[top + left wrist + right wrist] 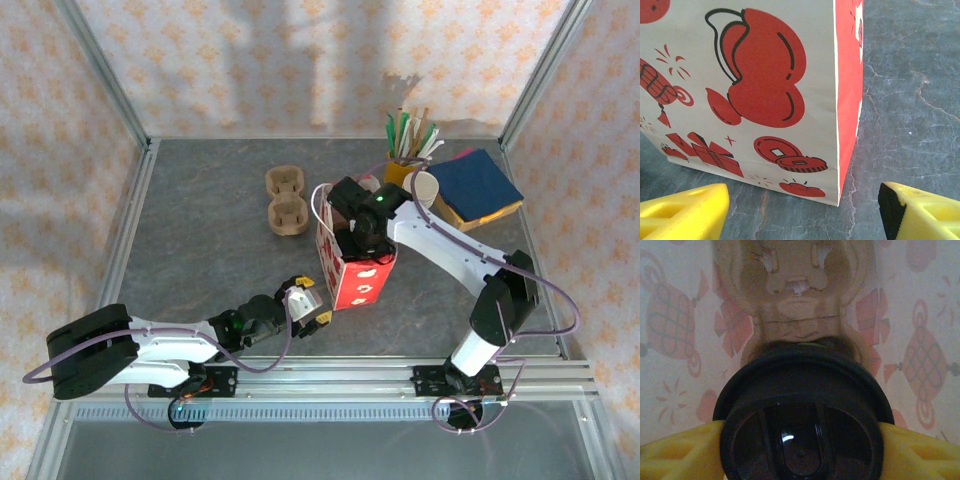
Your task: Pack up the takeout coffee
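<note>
Walls papered in a pale orange floral print enclose a grey, stone-patterned tabletop (200, 260); near its middle a red-and-white paper bag (357, 278) printed with gourds, coins and lanterns stands upright; the right arm bends down over the bag's open top, and the right wrist camera shows the takeout coffee (800, 405) inside the bag, its round black lid facing up, with the right hand (800, 455) placing a yellow finger close against each side; I cannot tell whether they press it; past the lid lies a brownish moulded shape; the left hand (310, 300) rests low near the bag's near-left corner, fingers spread wide, gripping nothing; a brown pulp cup carrier (286, 200) sits left of the bag, a yellow cup of stir sticks (405, 165) behind it.
</note>
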You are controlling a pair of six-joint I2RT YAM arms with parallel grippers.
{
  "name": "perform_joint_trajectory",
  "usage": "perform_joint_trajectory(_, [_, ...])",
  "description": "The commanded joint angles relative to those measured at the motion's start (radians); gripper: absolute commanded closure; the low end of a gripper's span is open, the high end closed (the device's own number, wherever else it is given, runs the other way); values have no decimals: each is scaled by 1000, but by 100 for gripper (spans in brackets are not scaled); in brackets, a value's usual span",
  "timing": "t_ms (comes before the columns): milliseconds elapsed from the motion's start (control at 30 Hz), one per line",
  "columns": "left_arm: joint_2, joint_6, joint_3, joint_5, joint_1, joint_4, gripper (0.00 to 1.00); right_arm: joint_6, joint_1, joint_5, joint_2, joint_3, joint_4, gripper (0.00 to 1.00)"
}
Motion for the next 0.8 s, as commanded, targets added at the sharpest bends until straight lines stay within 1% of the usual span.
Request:
perform_joint_trajectory(0, [-9, 8, 18, 8, -10, 13, 18, 8, 0, 10, -36, 41, -26, 31])
perform_joint_trajectory(400, [-7, 12, 21, 8, -10, 9, 18, 3, 1, 19, -21, 67, -48, 31])
perform_joint_trajectory(767, [-9, -9, 1, 11, -10, 22, 18, 0, 1, 13, -3, 45, -40, 32])
